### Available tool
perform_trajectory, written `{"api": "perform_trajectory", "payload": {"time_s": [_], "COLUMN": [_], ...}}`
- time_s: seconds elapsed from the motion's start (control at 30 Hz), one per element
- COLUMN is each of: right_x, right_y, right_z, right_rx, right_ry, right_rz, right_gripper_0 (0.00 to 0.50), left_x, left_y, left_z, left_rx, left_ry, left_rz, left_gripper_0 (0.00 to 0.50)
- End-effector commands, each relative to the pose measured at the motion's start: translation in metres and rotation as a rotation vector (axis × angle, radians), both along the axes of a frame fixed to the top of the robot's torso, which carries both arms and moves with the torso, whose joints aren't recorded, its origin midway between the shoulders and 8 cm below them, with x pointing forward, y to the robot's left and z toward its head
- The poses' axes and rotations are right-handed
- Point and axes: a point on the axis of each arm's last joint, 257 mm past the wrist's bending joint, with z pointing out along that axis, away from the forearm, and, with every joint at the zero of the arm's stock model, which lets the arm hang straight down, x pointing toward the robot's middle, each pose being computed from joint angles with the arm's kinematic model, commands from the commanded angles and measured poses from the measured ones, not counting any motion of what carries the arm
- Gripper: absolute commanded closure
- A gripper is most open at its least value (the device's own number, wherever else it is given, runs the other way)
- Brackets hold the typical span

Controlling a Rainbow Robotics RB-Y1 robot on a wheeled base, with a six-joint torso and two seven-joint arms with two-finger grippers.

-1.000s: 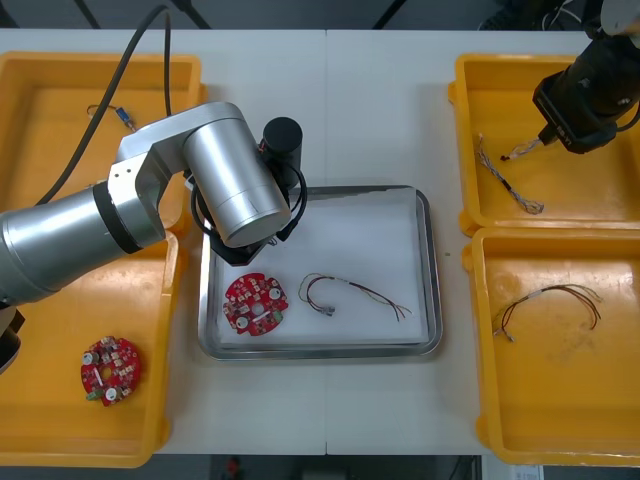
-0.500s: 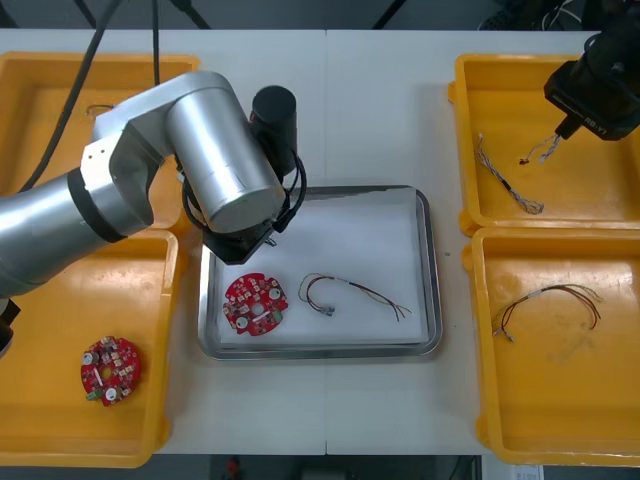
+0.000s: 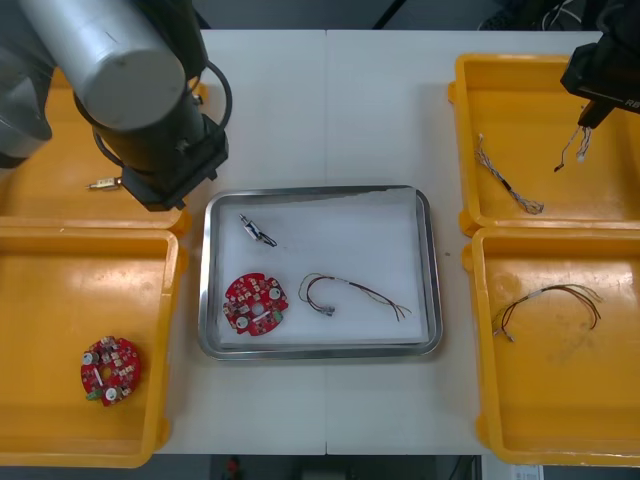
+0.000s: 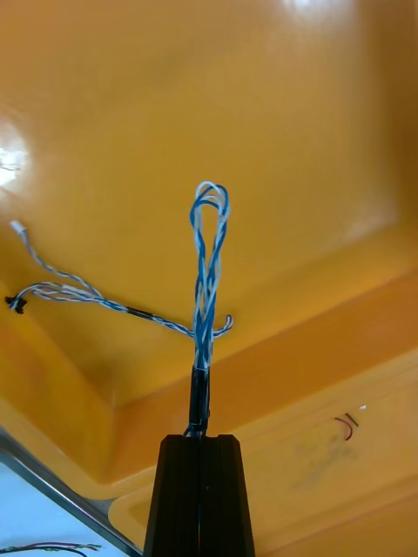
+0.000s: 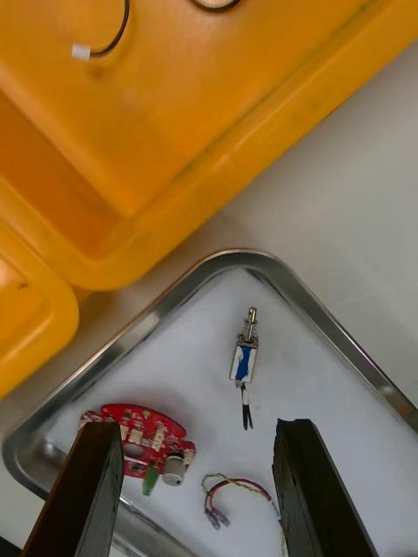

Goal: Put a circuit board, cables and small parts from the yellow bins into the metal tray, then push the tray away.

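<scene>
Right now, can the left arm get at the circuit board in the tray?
Probably yes: the left gripper hangs by the metal tray, jaws open, and the circuit board lies uncovered, clear of the small metal part and the cable.

The worktop [image 3: 330, 110] is light, almost white, with a dull, even surface. A thin straight seam [image 3: 326, 100] runs across it from the far edge to the near edge, about midway between the two sides, and splits it into two panels. Beyond the far edge lies a dark floor [image 3: 280, 12], crossed by a darker slanting bar [image 3: 390, 10]. Farther toward the robot's right a small pale clutter [image 3: 515, 15] sits there, too small to tell what it is. Along the near edge a narrow dark strip [image 3: 400, 468] of floor shows. The left wrist view takes in a bare, pale grey stretch of the worktop [image 5: 357, 191].
</scene>
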Motion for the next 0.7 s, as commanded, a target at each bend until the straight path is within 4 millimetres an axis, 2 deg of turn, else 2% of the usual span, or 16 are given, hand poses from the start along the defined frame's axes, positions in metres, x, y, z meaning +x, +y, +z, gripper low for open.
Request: {"api": "perform_trajectory", "payload": {"time_s": [0.03, 0.1, 0.3, 0.4, 0.6, 0.7], "right_x": [0.006, 0.006, -0.001, -0.004, -0.018, -0.028], "right_y": [-0.005, 0.000, 0.035, 0.048, 0.081, 0.100], "right_z": [0.043, 0.046, 0.046, 0.047, 0.045, 0.038], "right_rx": [-0.074, -0.099, -0.115, -0.118, -0.137, -0.215], "right_ry": [-0.109, -0.129, -0.182, -0.196, -0.223, -0.227], "right_rz": [0.172, 0.228, 0.442, 0.523, 0.742, 0.874], "right_gripper_0": [0.500, 0.500, 0.500, 0.500, 0.500, 0.500], "left_x": [0.024, 0.028, 0.052, 0.060, 0.073, 0.082], "left_y": [0.040, 0.051, 0.088, 0.100, 0.141, 0.158], "left_z": [0.054, 0.059, 0.068, 0.069, 0.071, 0.070], "left_rx": [0.014, 0.026, 0.041, 0.045, 0.079, 0.105], "left_ry": [-0.054, -0.051, -0.052, -0.056, -0.058, -0.069], "left_rz": [-0.006, -0.014, -0.010, -0.011, 0.009, -0.001], "left_gripper_0": [0.000, 0.000, 0.000, 0.000, 0.000, 0.000]}}
